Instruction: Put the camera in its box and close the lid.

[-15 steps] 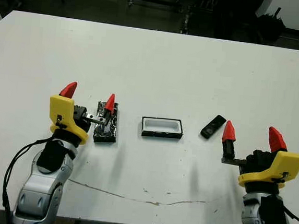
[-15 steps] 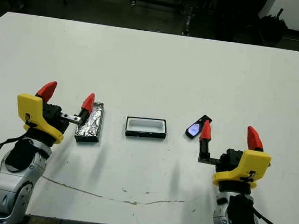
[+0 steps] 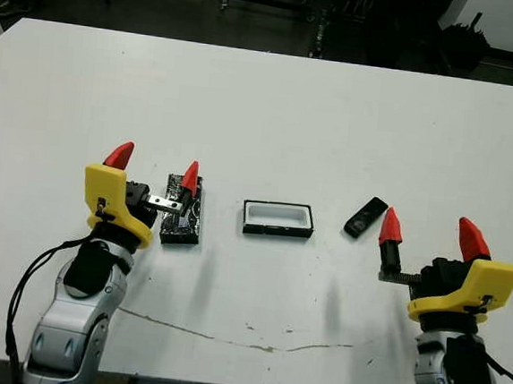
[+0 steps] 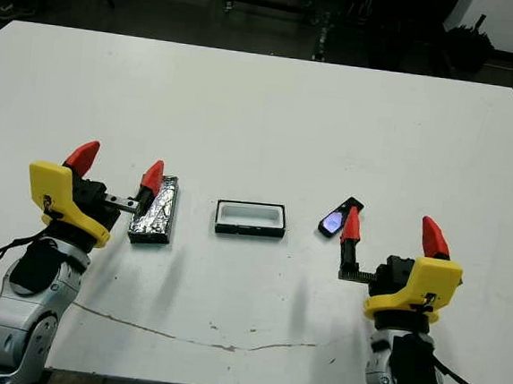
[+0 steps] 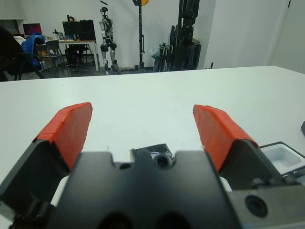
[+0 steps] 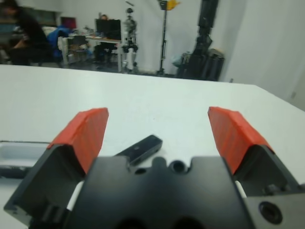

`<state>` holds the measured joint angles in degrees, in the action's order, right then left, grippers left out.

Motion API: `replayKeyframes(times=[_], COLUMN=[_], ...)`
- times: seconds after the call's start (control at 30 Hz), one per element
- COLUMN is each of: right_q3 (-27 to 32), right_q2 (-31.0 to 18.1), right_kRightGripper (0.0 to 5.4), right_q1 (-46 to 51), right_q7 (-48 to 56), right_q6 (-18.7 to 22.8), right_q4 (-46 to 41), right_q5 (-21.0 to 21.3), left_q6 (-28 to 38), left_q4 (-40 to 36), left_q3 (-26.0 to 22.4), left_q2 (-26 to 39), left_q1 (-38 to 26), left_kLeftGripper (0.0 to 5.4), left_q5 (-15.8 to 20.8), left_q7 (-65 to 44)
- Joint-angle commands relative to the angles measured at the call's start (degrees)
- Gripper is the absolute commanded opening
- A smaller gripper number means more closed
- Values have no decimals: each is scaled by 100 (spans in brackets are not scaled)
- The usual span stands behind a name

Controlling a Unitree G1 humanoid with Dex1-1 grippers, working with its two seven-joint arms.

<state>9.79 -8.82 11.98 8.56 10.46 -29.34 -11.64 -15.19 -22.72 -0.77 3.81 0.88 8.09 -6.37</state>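
One small slim black oblong camera [image 3: 366, 217] with rounded ends, lying at a slant on the white table [image 3: 273, 104], right of centre, nothing resting on it. One shallow black rectangular box [image 3: 277, 219] with white lining, open side up, at the table's middle, apart from the camera to its right. One flat glossy black lid [image 3: 183, 209] with pale speckles, further left, apart from the box, lying flat. Right gripper [image 3: 424, 232]: yellow-and-black body, two red-tipped fingers spread wide, holding nothing; the camera lies just beyond its inner finger, near but not touching. Left gripper [image 3: 154, 166]: likewise spread wide and empty, its fingers higher than the lid and not touching it. Beyond the table: dark stands, desks, a seated person [image 6: 19, 36] in the right wrist view.
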Motion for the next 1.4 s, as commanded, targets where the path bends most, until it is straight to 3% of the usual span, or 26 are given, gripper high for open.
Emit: replayKeyframes(times=[0.03, 0.2, 0.27, 0.37, 0.43, 0.57, 0.67, 0.73, 0.8, 0.93, 1.13, 1.4], right_q3=[707, 1003, 821, 321, -156, -1399, -2165, -2535, -2901, -3541, -4184, -4676], right_q2=[-1213, -2794, -3183, -3796, -4273, -4859, -4690, -4477, -4266, -3840, -3448, -2595], right_kRightGripper=[540, 540, 540, 540, 540, 540, 540, 540, 540, 540, 540, 540], right_q1=[-688, -2135, -2591, -3202, -3760, -5319, -6420, -6907, -7269, -7702, -7911, -8117], right_q7=[888, 1851, 2153, 2727, 3567, 5459, 6504, 6827, 6965, 7157, 6869, 6590], right_q6=[350, 860, 782, 449, 78, -158, -277, -828, -1085, -989, -2218, -2664], right_q4=[281, 1218, 1603, 2172, 2827, 4365, 5608, 6317, 6758, 7124, 7325, 8170], right_q5=[-546, -753, -580, -77, 186, 898, 1427, 1793, 2223, 3017, 3948, 4683], left_q6=[-85, -81, -96, -87, -46, -39, -61, -83, -87, -102, -109, -103], left_q4=[-21, -33, -38, -43, -26, -13, -15, -25, -26, -25, -15, -13], left_q3=[25, 53, 64, 84, 81, 94, 96, 101, 96, 93, 86, 107], left_q2=[2, -3, -4, 14, -4, 13, 14, 23, 33, 47, 5, -12], left_q1=[39, 45, 40, 31, 24, 10, -2, -11, -19, -33, -30, -11], left_kLeftGripper=[539, 539, 539, 539, 539, 539, 539, 539, 539, 539, 539, 539], left_q5=[-23, -2, 10, -2, -1, -19, -7, -16, -13, -20, 61, 70], left_q7=[41, 41, 40, 39, 51, 44, 40, 45, 36, 35, 47, 55])
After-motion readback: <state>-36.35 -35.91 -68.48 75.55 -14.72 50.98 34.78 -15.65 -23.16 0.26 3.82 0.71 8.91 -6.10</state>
